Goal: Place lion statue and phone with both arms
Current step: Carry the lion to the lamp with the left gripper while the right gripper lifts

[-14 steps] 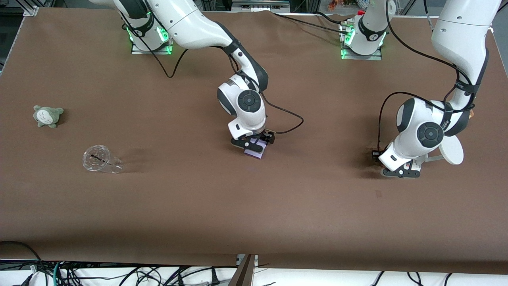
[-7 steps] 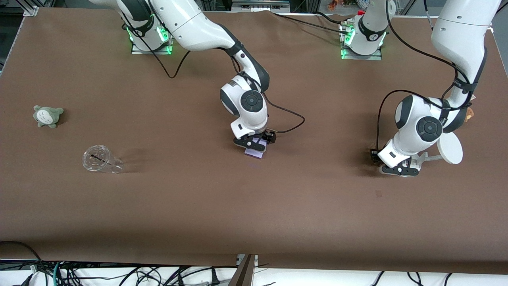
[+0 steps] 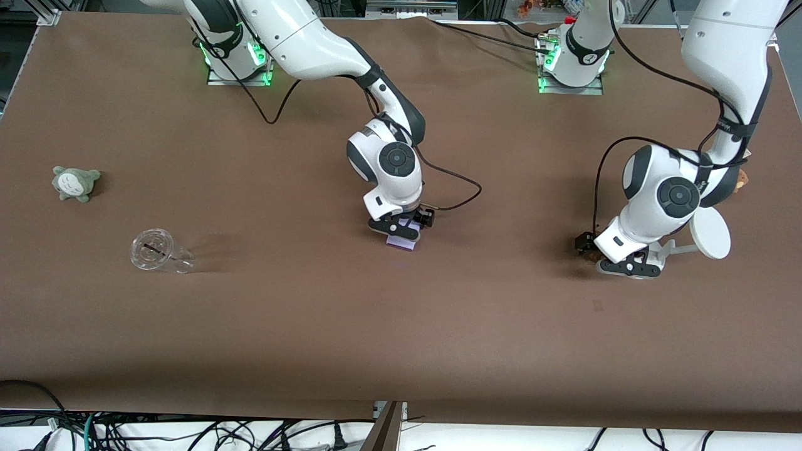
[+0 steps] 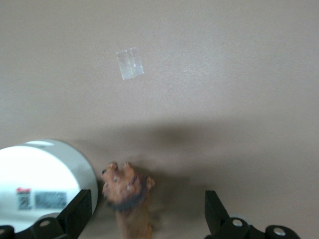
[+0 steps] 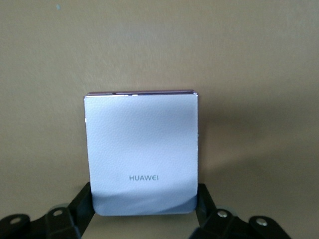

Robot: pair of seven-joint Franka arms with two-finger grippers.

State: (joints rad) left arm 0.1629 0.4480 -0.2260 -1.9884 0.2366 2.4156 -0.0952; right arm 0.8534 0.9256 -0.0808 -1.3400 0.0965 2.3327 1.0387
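Just flipped roles: left pincer (image 4: 144, 214) now spread wide, tiny orange-brown lion figurine (image 4: 127, 191) standing loose on the brown worktop (image 3: 313, 313) between its fingers, so dropped off. Right pincer (image 5: 144, 209) now clamped on the flat lavender phone slab (image 5: 142, 154), mid-worktop, not yet released.

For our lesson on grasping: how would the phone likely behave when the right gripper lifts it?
The phone looks like a flat, stiff slab, so it probably won't bend. Its textured face may give some grip, though the thin smooth edges might slip. The right gripper pinches only one end, so the free end could perhaps sag or pivot.
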